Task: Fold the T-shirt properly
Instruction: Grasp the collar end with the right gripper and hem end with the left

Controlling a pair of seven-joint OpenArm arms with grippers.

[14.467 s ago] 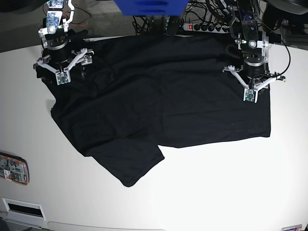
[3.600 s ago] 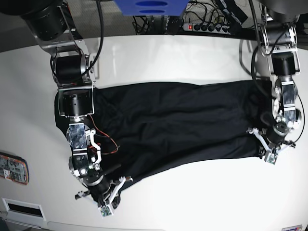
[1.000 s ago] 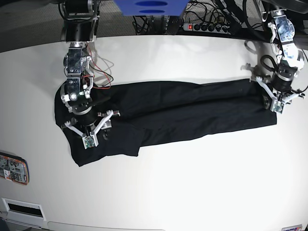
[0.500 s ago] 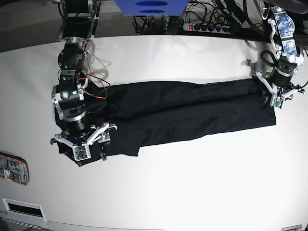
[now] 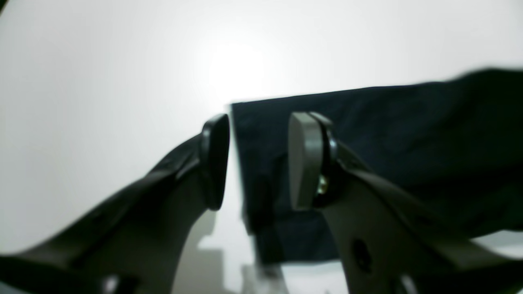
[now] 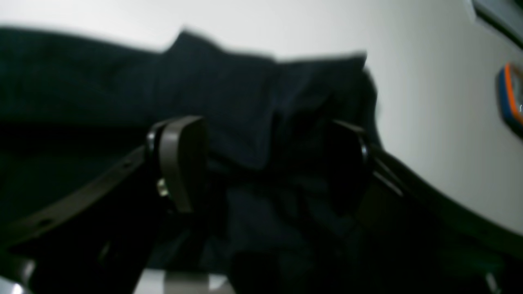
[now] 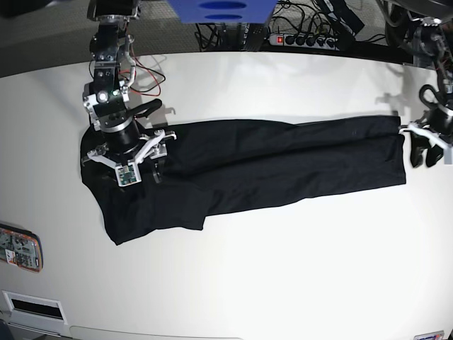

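Shirt (image 7: 269, 163) now lies as a long folded band across the tabletop (image 7: 283, 269), where a few seconds back it was wider and both arms were down at its near edge; I read that as the first lengthwise fold done, crosswise folds still to go. Both arms have since backed off: left claw (image 7: 425, 150) spread, empty, just off the shirt's end; right claw (image 7: 130, 165) spread, pinching nothing, over the sleeve end. No containers in view.
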